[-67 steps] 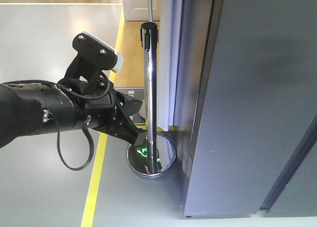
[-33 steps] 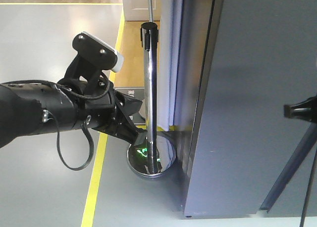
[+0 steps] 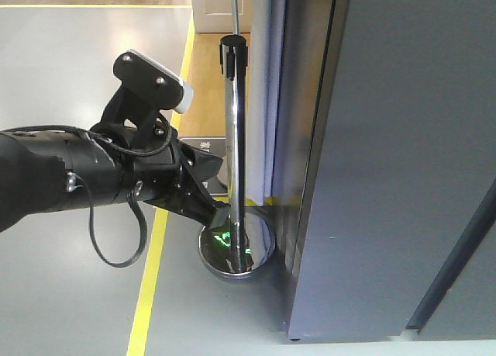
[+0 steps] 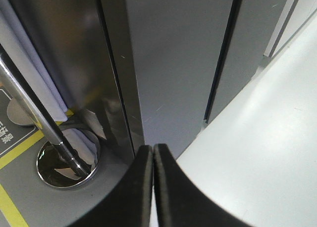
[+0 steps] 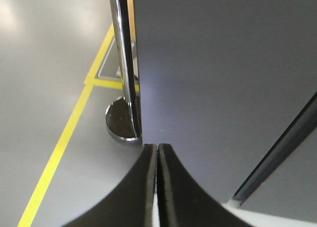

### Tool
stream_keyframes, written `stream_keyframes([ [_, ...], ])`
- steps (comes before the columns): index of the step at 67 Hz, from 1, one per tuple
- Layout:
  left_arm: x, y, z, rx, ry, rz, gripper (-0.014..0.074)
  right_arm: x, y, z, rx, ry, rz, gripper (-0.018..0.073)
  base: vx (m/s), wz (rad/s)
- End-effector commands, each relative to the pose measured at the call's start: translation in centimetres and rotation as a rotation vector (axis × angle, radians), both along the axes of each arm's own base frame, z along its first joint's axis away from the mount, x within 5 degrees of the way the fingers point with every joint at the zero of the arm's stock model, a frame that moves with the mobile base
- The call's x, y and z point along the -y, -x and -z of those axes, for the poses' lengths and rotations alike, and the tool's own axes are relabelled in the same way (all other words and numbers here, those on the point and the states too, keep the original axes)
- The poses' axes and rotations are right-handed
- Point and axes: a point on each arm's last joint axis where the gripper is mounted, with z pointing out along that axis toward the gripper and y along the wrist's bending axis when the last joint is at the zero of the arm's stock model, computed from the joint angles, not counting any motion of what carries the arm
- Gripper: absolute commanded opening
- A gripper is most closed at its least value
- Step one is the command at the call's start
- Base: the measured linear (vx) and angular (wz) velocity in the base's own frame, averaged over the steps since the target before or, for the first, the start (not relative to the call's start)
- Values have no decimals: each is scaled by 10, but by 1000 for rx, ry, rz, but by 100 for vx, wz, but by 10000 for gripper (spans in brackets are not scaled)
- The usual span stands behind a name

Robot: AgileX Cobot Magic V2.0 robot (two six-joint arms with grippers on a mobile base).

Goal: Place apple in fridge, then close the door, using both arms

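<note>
Two pincers show, each seen from its own wrist camera. The left pincer (image 4: 152, 160) is clenched, its black fingers pressed flat together with nothing between them. The right pincer (image 5: 157, 160) is clenched the same way and holds nothing.

Just beyond the left pincer's tips stands the fridge (image 4: 173, 64), its dark grey corner edge rising straight ahead of them; whether tips and corner touch cannot be told. Left of that pincer a chrome post (image 4: 34, 113) leans down to a round mirrored base (image 4: 64, 162) on the grey floor (image 4: 257, 153). Ahead of the right pincer the door (image 5: 223, 73) fills the view as a plain dark grey panel, shut flush, a dark seam running down at the right. The post stands ahead and a little left of this pincer, with a yellow floor line (image 5: 64, 143) farther left.

In the front view the left arm (image 3: 70, 178) reaches in level from the left edge, its wrist angled down toward the post's base, a loose black cable (image 3: 116, 240) looping below it and a camera bracket (image 3: 151, 81) standing above. The right arm is out of that view.

No apple appears in any view. The fridge looks tall, matte, dark grey and smooth.
</note>
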Motion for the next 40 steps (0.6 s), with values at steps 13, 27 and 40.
stream_keyframes([
  [13, -3, 1, -21, 80, 81, -22, -6, 5, 51, -3, 144, -39, 33, -2, 0, 0],
  [27, -3, 1, -21, 80, 81, -22, -6, 7, 74, 19, 107, -35, 31, -2, 0, 0],
  [40, -3, 1, -21, 80, 81, -22, -6, 8, 80, 19, 119, -19, 39, -2, 0, 0],
])
